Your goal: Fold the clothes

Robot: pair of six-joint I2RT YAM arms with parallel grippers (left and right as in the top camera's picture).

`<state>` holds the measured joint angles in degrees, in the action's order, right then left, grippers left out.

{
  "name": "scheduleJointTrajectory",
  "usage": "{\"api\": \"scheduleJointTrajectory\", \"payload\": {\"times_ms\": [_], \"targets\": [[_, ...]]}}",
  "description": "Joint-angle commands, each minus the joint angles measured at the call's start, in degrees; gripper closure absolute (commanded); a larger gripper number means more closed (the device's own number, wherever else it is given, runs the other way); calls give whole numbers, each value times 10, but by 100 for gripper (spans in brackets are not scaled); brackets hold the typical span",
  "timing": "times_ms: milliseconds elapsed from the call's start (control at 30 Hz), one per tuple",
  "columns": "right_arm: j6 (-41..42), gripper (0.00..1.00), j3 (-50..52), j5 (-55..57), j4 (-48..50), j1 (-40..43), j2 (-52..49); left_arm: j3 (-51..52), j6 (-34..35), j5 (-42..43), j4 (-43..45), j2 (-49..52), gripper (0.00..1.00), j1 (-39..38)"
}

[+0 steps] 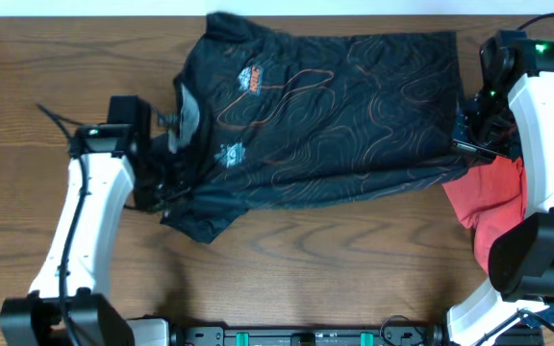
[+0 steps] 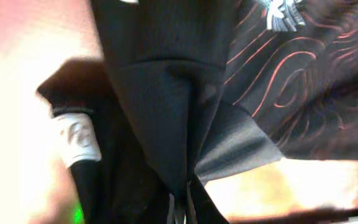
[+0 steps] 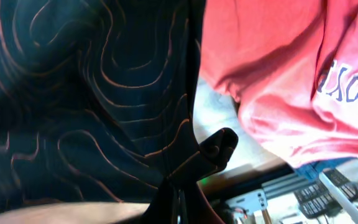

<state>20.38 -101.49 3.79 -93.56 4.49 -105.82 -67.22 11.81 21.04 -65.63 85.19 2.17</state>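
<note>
Base rail (image 1: 306, 336): black with green fittings, nearest of all, on the near side of the jersey and well apart from it.
Worktop (image 1: 306, 259): brown wood, bare between the rail and the jersey.
Left gripper (image 2: 180, 210): jaws together, clamped on a fold of plain black cloth at the jersey's collar end by the near sleeve. The hanging fold fills most of the wrist view.
Right gripper (image 3: 179, 202): jaws together, clamped on the jersey's hem end at its near corner.
Jersey (image 1: 335, 106): black with orange contour lines, near edge held up off the worktop between the two grippers, far part lying on it, grey-lined collar toward the left arm.
Red T-shirt (image 1: 489, 192): bunched against the jersey's hem end, touching it. The white right arm hides part of it.
Black cable (image 1: 56, 117): beyond the jersey's collar end, apart from it.
Other black cable (image 1: 546, 19): past the jersey's far hem corner.
</note>
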Motion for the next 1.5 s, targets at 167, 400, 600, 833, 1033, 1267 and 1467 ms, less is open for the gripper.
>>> {"api": "scheduleJointTrajectory", "payload": {"times_ms": [167,400,600,833,1033,1267,1467], "targets": [[1,99,34,-4,-5,-10,59,-2,-20,-27,-60,-93,94,80],[1,99,151,-28,29,-20,136,-2,-20,-24,-116,-118,94,81],[-3,99,181,-28,131,-22,151,-2,-7,-20,-47,-117,94,81],[-3,99,181,-46,257,-24,108,-2,18,-20,92,-85,94,81],[-3,99,181,-47,323,-24,56,-2,33,-19,184,-9,94,72],[-3,99,181,-49,427,-25,-4,-2,33,-1,323,88,94,54],[-3,55,181,-49,519,-27,-23,-2,33,-1,395,122,51,55]]}}
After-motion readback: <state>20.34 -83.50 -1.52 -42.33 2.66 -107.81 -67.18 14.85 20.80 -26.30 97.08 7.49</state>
